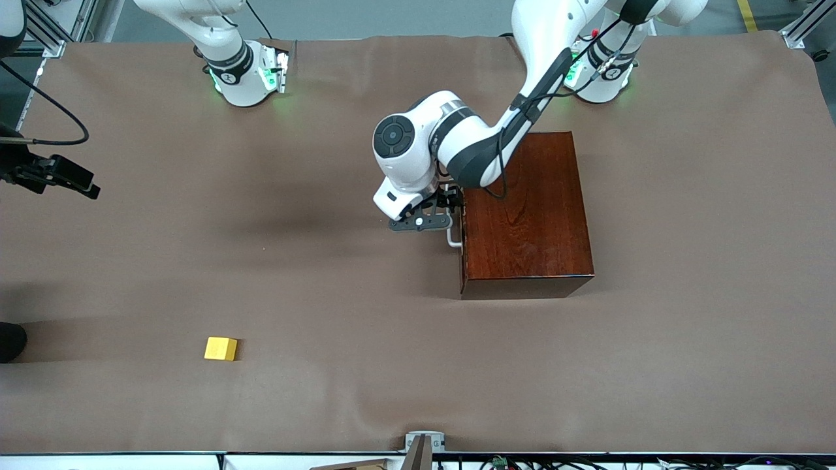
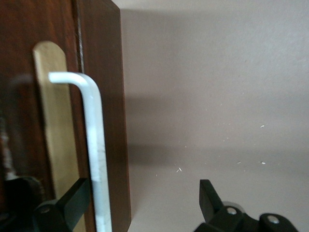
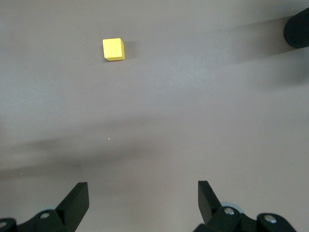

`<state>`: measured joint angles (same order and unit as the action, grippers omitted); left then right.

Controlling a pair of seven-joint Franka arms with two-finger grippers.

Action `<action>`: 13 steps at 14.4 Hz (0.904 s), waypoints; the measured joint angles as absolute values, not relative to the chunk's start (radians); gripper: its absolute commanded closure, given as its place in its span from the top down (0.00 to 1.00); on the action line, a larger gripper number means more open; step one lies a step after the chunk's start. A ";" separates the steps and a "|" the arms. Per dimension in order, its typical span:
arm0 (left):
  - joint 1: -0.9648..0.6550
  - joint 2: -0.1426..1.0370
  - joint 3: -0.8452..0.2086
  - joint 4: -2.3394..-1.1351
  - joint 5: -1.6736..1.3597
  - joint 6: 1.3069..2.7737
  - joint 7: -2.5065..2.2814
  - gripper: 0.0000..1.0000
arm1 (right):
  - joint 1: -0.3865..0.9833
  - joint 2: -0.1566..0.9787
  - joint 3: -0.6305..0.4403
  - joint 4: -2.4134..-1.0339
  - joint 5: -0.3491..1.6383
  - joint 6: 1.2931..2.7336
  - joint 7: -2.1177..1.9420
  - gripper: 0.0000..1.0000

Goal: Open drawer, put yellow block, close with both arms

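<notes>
The dark reddish-brown wooden box (image 1: 529, 209) stands mid-table with its drawer shut. The white U-shaped handle (image 1: 452, 238) faces the right arm's end. My left gripper (image 1: 439, 210) is at the handle, open. In the left wrist view the handle (image 2: 94, 145) runs between the fingers of the left gripper (image 2: 143, 198), close to one finger (image 2: 77, 198), against the drawer's dark front (image 2: 101, 96). The yellow block (image 1: 221, 348) lies on the cloth, nearer the front camera, toward the right arm's end. My right gripper (image 1: 72, 177) hangs open and empty over that end; its own view (image 3: 143, 198) shows the block (image 3: 113, 49) ahead.
A brown cloth (image 1: 326, 261) covers the table. A dark round object (image 1: 10, 341) sits at the table's edge at the right arm's end and also shows in the right wrist view (image 3: 297, 29). A metal bracket (image 1: 421, 447) stands at the front edge.
</notes>
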<state>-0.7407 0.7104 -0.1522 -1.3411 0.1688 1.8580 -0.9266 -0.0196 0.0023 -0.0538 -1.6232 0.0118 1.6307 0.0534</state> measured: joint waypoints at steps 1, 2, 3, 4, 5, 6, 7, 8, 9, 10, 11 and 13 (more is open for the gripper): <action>-0.744 0.724 -0.152 -1.341 0.169 1.860 -0.929 1.00 | -0.020 0.002 -0.054 -1.623 0.012 1.631 0.053 1.00; -0.745 0.736 -0.152 -1.341 0.169 1.862 -0.931 1.00 | -0.020 0.003 -0.054 -1.623 0.012 1.631 0.053 1.00; -0.745 0.741 -0.151 -1.337 0.169 1.860 -0.934 1.00 | -0.020 0.003 -0.054 -1.623 0.012 1.631 0.053 1.00; -0.745 0.740 -0.151 -1.336 0.169 1.861 -0.936 1.00 | -0.020 0.003 -0.054 -1.623 0.012 1.630 0.053 1.00; -0.745 0.740 -0.151 -1.336 0.169 1.863 -0.939 1.00 | -0.020 0.003 -0.054 -1.623 0.012 1.630 0.053 1.00; -0.745 0.740 -0.151 -1.336 0.169 1.866 -0.944 1.00 | -0.020 0.003 -0.054 -1.623 0.012 1.630 0.053 1.00; -0.745 0.740 -0.151 -1.334 0.169 1.872 -0.946 1.00 | -0.020 0.003 -0.054 -1.623 0.012 1.630 0.053 1.00; -0.745 0.740 -0.151 -1.331 0.169 1.879 -0.949 1.00 | -0.020 0.003 -0.054 -1.623 0.012 1.630 0.053 1.00; -0.745 0.740 -0.152 -1.326 0.169 1.886 -0.956 1.00 | -0.020 0.003 -0.054 -1.623 0.012 1.630 0.053 1.00; -0.745 0.740 -0.153 -1.320 0.169 1.891 -0.965 1.00 | -0.020 0.003 -0.054 -1.623 0.012 1.630 0.053 1.00; -0.746 0.740 -0.155 -1.316 0.169 1.898 -0.973 1.00 | -0.020 0.003 -0.054 -1.623 0.012 1.630 0.053 1.00; -0.750 0.740 -0.157 -1.311 0.169 1.904 -0.988 1.00 | -0.020 0.003 -0.054 -1.623 0.012 1.630 0.053 1.00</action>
